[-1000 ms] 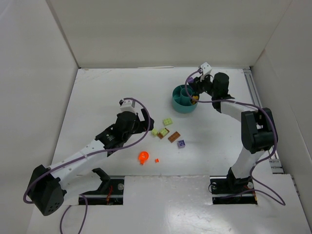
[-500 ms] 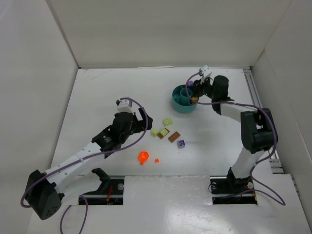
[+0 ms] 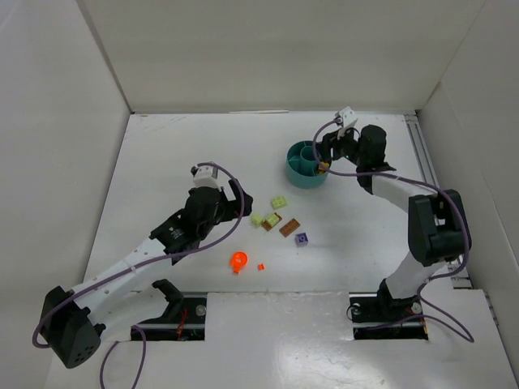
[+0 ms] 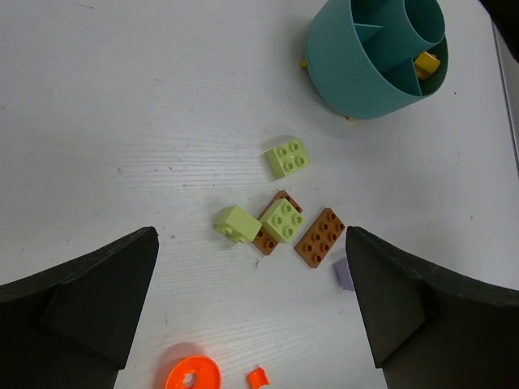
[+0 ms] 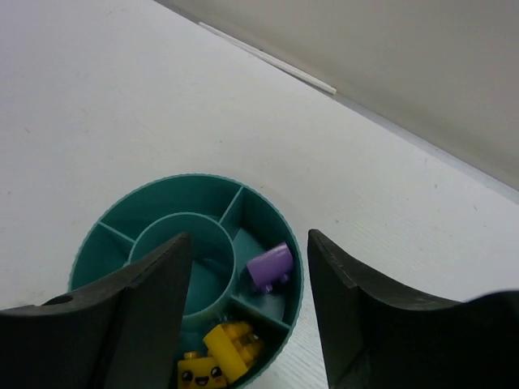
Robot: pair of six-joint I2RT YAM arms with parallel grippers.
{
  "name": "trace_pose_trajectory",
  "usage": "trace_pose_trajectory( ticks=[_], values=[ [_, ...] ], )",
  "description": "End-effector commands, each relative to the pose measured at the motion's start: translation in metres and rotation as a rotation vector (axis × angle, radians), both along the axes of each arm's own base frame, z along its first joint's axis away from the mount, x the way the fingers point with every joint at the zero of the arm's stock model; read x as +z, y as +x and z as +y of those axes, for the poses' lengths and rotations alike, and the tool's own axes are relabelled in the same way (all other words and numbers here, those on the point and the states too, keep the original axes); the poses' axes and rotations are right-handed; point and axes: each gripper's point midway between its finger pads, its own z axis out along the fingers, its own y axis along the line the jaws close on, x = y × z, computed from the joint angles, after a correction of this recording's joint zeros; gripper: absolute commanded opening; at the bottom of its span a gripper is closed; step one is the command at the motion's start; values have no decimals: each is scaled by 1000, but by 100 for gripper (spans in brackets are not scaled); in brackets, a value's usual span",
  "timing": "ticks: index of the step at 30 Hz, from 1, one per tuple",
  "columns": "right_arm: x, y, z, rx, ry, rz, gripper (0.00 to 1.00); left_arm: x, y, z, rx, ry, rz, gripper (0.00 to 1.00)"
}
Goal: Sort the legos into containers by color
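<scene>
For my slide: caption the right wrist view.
Open right gripper over teal tub; purple brick and yellow bricks sit in separate wedges.

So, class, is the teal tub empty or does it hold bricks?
Not empty: a purple brick lies in one wedge of the tub, yellow bricks in the next.

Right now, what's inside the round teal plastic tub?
The tub holds a purple plastic brick in one wedge, yellow plastic bricks in the next. A finger of the right gripper hides part of it.

Teal tub (image 3: 306, 184), purple brick (image 5: 270, 263) and yellow bricks (image 5: 232, 340) inside, other legos (image 4: 281, 219) scattered nearby
</scene>
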Motion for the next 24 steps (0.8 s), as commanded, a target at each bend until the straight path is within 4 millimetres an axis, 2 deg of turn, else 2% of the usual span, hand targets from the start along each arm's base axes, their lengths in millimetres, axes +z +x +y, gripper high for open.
trace_pose_trajectory(
  ticks=[1,2,3,4,5,6,7,8,9,10,11,13,14,15,16,17,18,20,23,24],
  values=[
    [59,-18,3,6,-5,-125,64,14,0,2,11,-23,-27,100],
    [47,-24,-9,-49,-41,-70,67,15,-1,2,15,-32,-23,100],
    [47,-34,0,-48,-62,-57,69,17,-1,2,19,-38,-18,100],
    [52,-50,-2,-70,-79,-57,71,17,-1,2,19,-38,-18,100],
    [45,-57,-8,-127,-105,-26,73,14,-3,1,16,-45,1,100],
    [30,-73,-7,-137,-129,45,73,11,-5,2,20,-42,17,100],
    [33,-93,5,-129,-101,68,75,9,-7,2,29,-50,32,100],
    [8,-111,6,-133,-110,136,77,4,-9,4,30,-35,49,100],
    [-6,-125,5,-153,-119,184,78,2,-10,5,39,-42,65,100],
    [-15,-144,18,-121,-118,213,78,-4,-12,6,46,-36,88,100],
    [-27,-164,18,-121,-95,256,80,-9,-15,8,52,-27,111,100],
    [-43,-191,29,-82,-97,310,81,-13,-18,7,54,-37,138,100],
    [-45,-211,44,-42,-83,325,82,-18,-21,9,60,-33,155,100],
    [-59,-224,46,-36,-94,365,82,-26,-25,9,60,-36,182,100],
    [-70,-233,45,-55,-115,398,82,-27,-27,9,56,-47,190,100],
    [-73,-246,56,-25,-110,408,82,-33,-30,11,57,-35,203,100],
    [-86,-256,56,-39,-103,455,82,-39,-34,11,56,-43,219,100],
    [-98,-270,65,-20,-115,485,82,-45,-38,12,56,-48,236,100],
    [-115,-277,69,-51,-144,530,82,-60,-46,19,76,-36,281,100],
    [-120,-282,72,-52,-154,540,82,-59,-47,19,82,-46,285,100]
  ],
)
